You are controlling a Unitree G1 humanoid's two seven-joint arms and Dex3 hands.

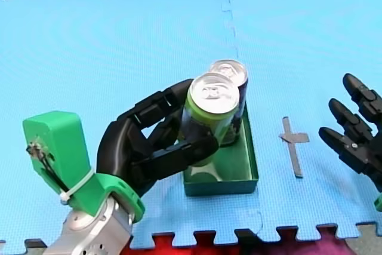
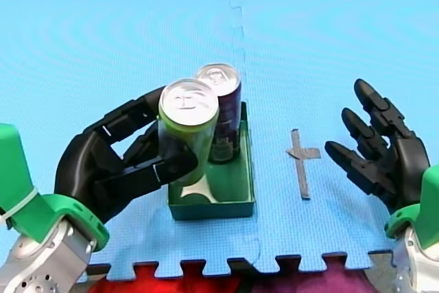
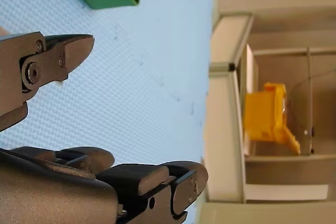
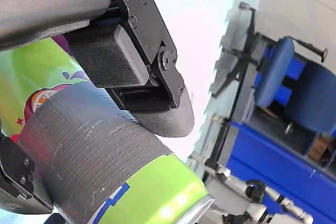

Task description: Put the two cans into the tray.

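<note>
Fingers of our left hand curl round one side of the green can and the thumb presses the other, so we hold it firmly and upright. In the second wrist view a ribbed finger pad lies against the grey tape band wrapped round this can. Directly below our grip sits the green tray, and the can's lower end is still above the tray's near half. Just beyond our fingertips, the dark can stands upright in the tray's far half, close against the green can. Out past the tray, away from our left hand, a grey tape cross lies on the blue foam mat. Farther out, our right hand is open and holds nothing.
</note>
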